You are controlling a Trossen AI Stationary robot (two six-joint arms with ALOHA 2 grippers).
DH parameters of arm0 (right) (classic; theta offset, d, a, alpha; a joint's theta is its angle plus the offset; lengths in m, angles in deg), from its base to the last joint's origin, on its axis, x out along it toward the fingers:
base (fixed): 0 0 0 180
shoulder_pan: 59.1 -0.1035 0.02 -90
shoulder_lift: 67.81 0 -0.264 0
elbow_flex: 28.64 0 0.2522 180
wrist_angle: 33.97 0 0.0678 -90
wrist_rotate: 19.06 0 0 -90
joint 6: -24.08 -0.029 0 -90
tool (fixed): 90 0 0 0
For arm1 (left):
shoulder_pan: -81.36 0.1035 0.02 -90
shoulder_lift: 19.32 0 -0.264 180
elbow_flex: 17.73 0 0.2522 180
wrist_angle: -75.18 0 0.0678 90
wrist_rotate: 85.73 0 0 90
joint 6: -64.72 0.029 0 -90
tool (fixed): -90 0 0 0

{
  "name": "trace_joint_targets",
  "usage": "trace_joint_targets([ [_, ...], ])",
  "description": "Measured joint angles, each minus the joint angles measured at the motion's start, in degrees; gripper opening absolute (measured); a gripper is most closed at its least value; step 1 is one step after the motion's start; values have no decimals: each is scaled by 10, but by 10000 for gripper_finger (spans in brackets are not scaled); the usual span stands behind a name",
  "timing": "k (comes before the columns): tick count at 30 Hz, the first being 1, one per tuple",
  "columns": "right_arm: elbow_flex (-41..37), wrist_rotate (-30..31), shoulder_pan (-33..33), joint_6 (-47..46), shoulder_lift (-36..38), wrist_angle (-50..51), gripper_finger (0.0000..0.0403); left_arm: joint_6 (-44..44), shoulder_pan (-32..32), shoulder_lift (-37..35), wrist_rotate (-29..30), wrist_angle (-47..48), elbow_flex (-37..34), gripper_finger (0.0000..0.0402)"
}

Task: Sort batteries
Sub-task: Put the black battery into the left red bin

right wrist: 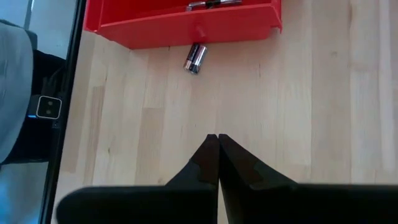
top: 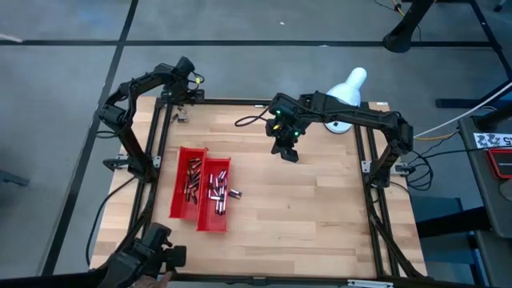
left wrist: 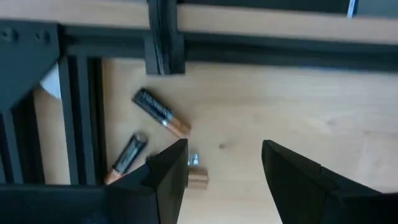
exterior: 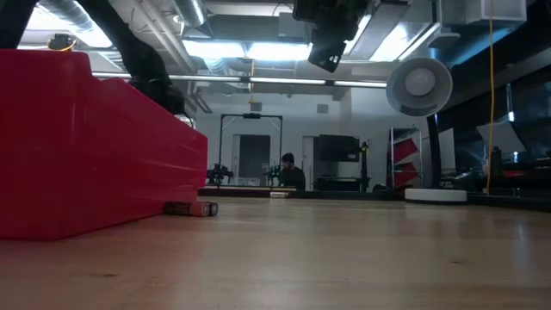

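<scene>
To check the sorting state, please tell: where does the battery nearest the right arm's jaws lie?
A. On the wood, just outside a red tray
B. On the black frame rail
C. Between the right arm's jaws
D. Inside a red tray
A: in the right wrist view the battery lies on the bare wooden table just outside the red tray, while the right gripper is shut on nothing.

Grey floor (top: 240, 48), ceiling strip lights (exterior: 258, 52), round white lamp (exterior: 419, 84), seated person (exterior: 291, 172)

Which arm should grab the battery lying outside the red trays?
Probably the right. Its shut end effector faces the loose battery beside the red tray. The left end effector, open, is off at the table's far corner.
</scene>
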Motion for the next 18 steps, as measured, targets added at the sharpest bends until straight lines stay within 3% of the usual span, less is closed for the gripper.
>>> trace_joint_targets([
  [3, 0, -3, 0, 11, 0, 7, 5, 64, -5, 0, 1, -16, -1, 193],
  [13, 0, -9, 3, 28, 0, 8, 5, 517, -63, 0, 50, 43, -1, 193],
  [18, 0, -9, 4, 27, 0, 4, 5, 597, -89, 1, 67, 57, -1, 193],
])
